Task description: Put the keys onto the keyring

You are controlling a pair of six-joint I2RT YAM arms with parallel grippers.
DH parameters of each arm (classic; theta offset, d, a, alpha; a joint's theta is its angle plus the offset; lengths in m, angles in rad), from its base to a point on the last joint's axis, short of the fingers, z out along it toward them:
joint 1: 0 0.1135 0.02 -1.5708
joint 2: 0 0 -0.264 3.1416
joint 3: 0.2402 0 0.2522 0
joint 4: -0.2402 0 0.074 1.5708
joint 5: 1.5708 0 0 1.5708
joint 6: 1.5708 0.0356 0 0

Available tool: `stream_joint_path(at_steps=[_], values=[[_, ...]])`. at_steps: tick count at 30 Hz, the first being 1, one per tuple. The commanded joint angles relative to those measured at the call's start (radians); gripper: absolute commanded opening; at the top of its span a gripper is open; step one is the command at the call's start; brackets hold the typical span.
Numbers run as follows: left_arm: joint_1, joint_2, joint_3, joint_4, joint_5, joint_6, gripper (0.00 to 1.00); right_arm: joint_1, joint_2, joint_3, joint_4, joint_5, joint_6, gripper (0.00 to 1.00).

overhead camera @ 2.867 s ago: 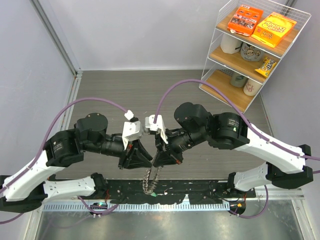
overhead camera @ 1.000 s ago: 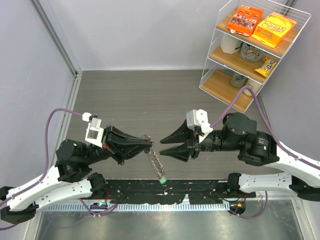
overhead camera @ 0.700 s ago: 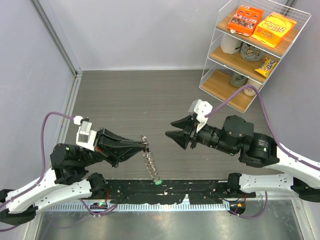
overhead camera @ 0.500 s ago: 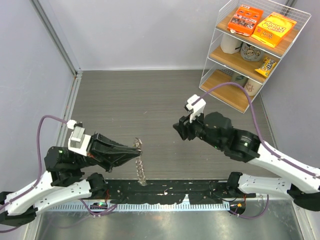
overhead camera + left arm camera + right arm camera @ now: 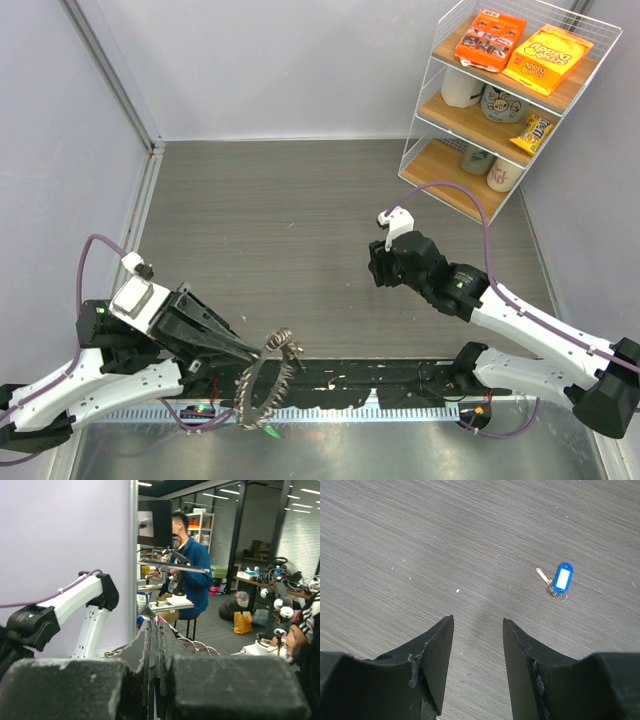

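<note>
Left jaws are clamped on the keyring (image 5: pixel 268 385), which is held over the bench's (image 5: pixel 395 540) near edge. Right jaws stand apart above the bench (a blue-tagged key (image 5: pixel 561 579) lies flat nearby).

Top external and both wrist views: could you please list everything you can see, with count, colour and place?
keyring: one, silvery, fringed with keys, hanging from the left gripper at the near edge.
key: one, silver with blue tag, lying on the table near the right gripper.
rack: one, white wire with wooden shelves, far right, holding boxes and mugs.
table: one, grey wood grain.
left gripper: one, black, shut on the keyring.
right gripper: one, black, open, above the table.
</note>
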Motion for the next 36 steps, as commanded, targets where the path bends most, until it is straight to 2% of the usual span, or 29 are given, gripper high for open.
stream_joint_path(at_steps=[1,7,14,19,24,30,36], values=[[-0.003,0.003,0.042,0.146,0.081,-0.059,0.00,-0.029,-0.011,-0.042,0.070,0.014,0.026,0.51],[-0.003,0.021,0.030,0.238,0.131,-0.128,0.00,-0.066,-0.031,-0.078,0.081,0.019,0.057,0.53],[-0.003,0.029,0.018,0.259,0.105,-0.154,0.00,-0.137,-0.027,-0.069,0.063,0.011,0.078,0.57],[-0.003,0.020,0.026,0.120,0.028,-0.090,0.00,-0.262,0.019,-0.034,0.017,-0.034,0.084,0.57],[-0.003,0.021,0.027,0.017,-0.018,-0.035,0.00,-0.327,0.068,-0.026,0.038,-0.041,0.103,0.56],[-0.003,0.015,0.033,-0.058,-0.027,0.010,0.00,-0.445,0.130,-0.092,0.162,-0.087,0.175,0.52],[-0.003,-0.012,0.033,-0.110,-0.032,0.059,0.00,-0.485,0.243,-0.124,0.256,-0.173,0.173,0.51]])
